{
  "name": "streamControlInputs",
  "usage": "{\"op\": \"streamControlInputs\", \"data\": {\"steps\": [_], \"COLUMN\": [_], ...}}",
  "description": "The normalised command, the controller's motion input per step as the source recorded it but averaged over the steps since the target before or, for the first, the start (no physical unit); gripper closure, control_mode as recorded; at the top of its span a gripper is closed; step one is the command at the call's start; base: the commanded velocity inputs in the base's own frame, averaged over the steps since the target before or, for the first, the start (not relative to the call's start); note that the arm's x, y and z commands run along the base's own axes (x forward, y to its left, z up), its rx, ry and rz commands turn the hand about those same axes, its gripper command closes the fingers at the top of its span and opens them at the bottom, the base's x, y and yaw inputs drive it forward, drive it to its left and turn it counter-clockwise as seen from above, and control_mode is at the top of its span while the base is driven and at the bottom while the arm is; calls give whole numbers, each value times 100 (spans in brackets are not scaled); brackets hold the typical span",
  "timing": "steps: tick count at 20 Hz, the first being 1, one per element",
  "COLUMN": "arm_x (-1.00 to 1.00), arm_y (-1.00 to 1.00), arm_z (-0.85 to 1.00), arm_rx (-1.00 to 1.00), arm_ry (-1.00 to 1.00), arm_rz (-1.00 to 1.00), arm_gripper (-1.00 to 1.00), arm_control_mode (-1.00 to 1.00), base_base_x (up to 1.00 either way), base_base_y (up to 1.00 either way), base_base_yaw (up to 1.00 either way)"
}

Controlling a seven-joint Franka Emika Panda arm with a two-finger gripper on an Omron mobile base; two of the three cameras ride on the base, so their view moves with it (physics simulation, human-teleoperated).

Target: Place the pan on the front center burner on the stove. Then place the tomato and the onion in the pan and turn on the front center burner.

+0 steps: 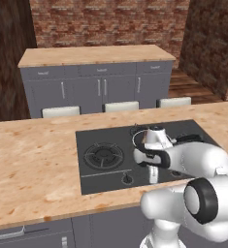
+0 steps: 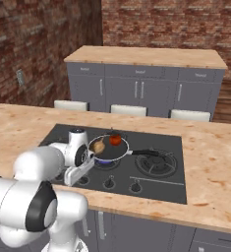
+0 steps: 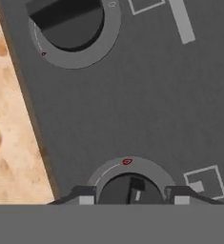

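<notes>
Wooden counter point(image 2: 210, 152) runs across the scene, with the black stove point(image 2: 172, 183) set flat into it

Grey cabinets point(image 2: 146, 88) with a wood top stand behind, against brick walls, white stool backs point(image 2: 129, 110) in a row in front of them

White arm reaches low over the stove's front edge

Pan point(image 2: 108, 150) sits on the front center burner point(image 2: 105, 161), black handle pointing toward the larger burner point(image 2: 155, 163) just beside it

Inside the pan: tomato point(image 2: 115, 140) on the far side, onion point(image 2: 99, 146) near the rim closer to the arm, the two close together, can't tell if touching

Row of round knobs along the stove front; hand view has one knob point(image 3: 130, 188) between the fingertips point(image 3: 86, 199) and a second knob point(image 3: 68, 21) well apart at the top of that view

Gripper point(image 3: 130, 200) straddles the near knob, one tip on each side; can't tell whether the tips press on it or stand off it, contact is hidden at the bottom edge of the hand view

Small red mark on the ring around each knob
</notes>
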Motion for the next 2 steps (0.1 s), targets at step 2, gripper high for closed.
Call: {"op": "streamControlInputs", "data": {"steps": [2], "arm_x": [-55], "arm_y": [0], "arm_z": [0], "arm_rx": [0], "arm_ry": [0], "arm_rz": [11], "arm_gripper": [100], "arm_control_mode": [-100], "base_base_x": [0], "base_base_y": [0], "base_base_yaw": [0]}}
